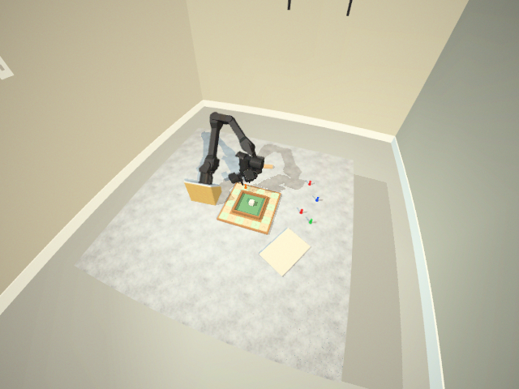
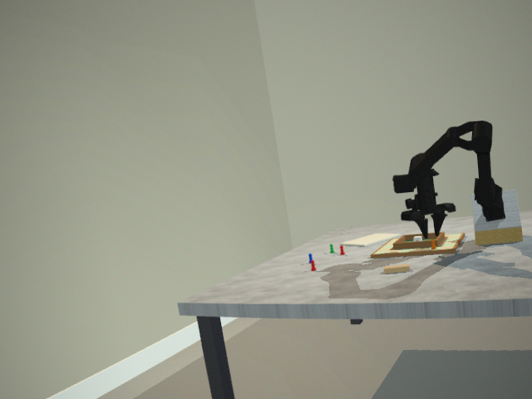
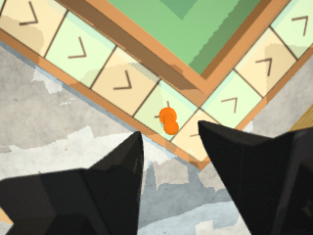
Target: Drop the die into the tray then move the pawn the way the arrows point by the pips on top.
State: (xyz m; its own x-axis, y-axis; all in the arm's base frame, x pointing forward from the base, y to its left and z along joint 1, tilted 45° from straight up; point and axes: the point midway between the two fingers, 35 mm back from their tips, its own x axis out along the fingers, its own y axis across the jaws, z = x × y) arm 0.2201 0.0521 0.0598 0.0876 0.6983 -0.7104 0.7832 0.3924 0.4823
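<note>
The table [image 1: 180, 267] [image 2: 266, 285] has a mottled pale-grey top, a bluish-grey edge and, below it in the exterior view, a dark leg [image 2: 216, 361]. Beige walls [image 1: 293, 62] rise behind it in the top view, with a greyer wall [image 1: 469, 167] to one side; white skirting [image 1: 298, 120] [image 2: 163, 347] runs along their foot. Shadows of the arm [image 1: 214, 140] [image 2: 484, 163] spread over the surface near the board [image 1: 224, 213] [image 2: 380, 253] [image 3: 117, 103]. The white die [image 1: 251, 203] [image 2: 417, 238] lies inside the tray [image 1: 247, 214] [image 2: 408, 243] [image 3: 235, 54]; its top pips are too small to read. The orange pawn [image 1: 245, 186] [image 2: 433, 243] [image 3: 168, 119] stands on a green square next to the corner square. The tool [image 1: 239, 184] [image 2: 431, 236] [image 3: 169, 131] has its fingers apart, holding nothing, near the pawn.
</note>
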